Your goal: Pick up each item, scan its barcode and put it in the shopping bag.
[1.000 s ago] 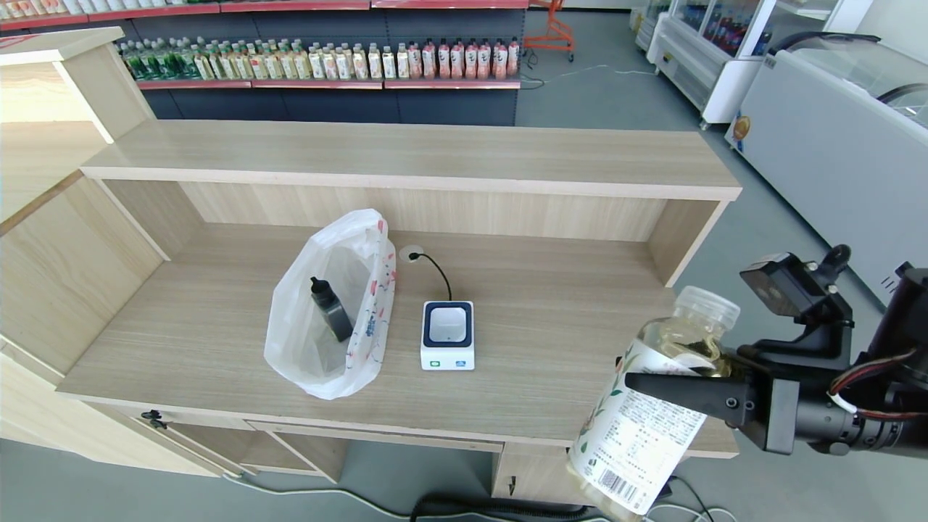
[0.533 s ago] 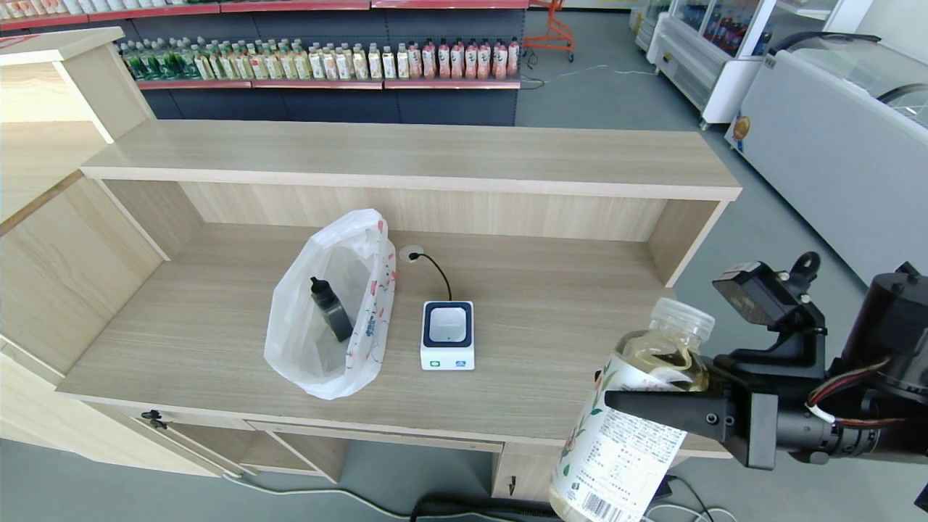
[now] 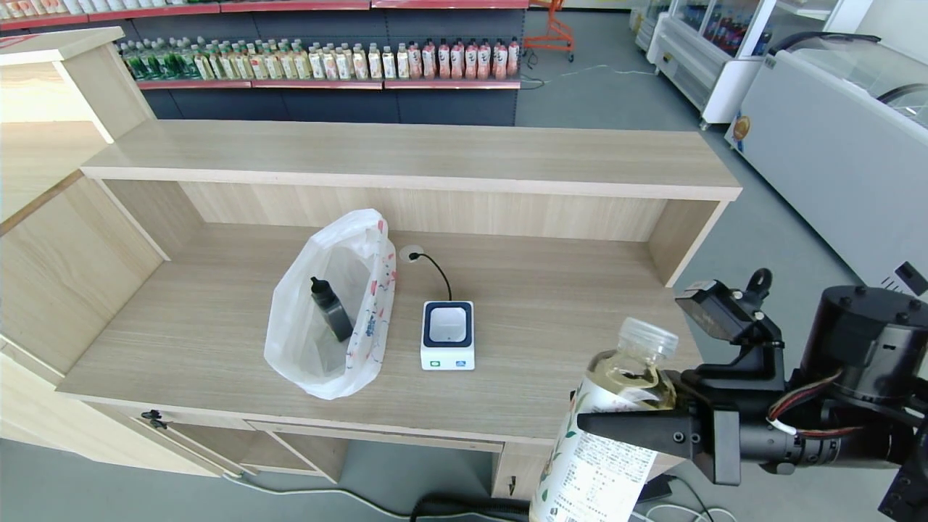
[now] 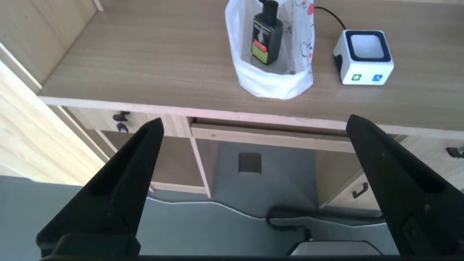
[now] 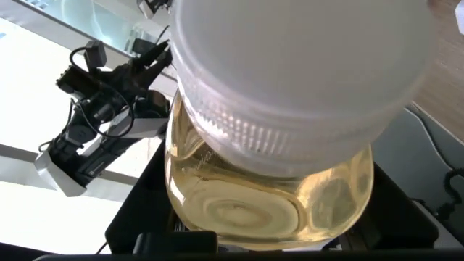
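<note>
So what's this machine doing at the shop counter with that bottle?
It's a robot working a checkout. Its right gripper is clamped on a clear bottle of yellowish drink, held tilted off the front right corner of the counter. It is not yet over the small white scanner mid-counter. Beside the scanner, a white shopping bag already holds a dark bottle. The left gripper is open and empty, raised in front of the counter.

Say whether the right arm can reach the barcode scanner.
Probably yes: the right pincer, shut on the drink bottle, hangs off the counter's near right corner, with only bare wood before the barcode scanner.
</note>
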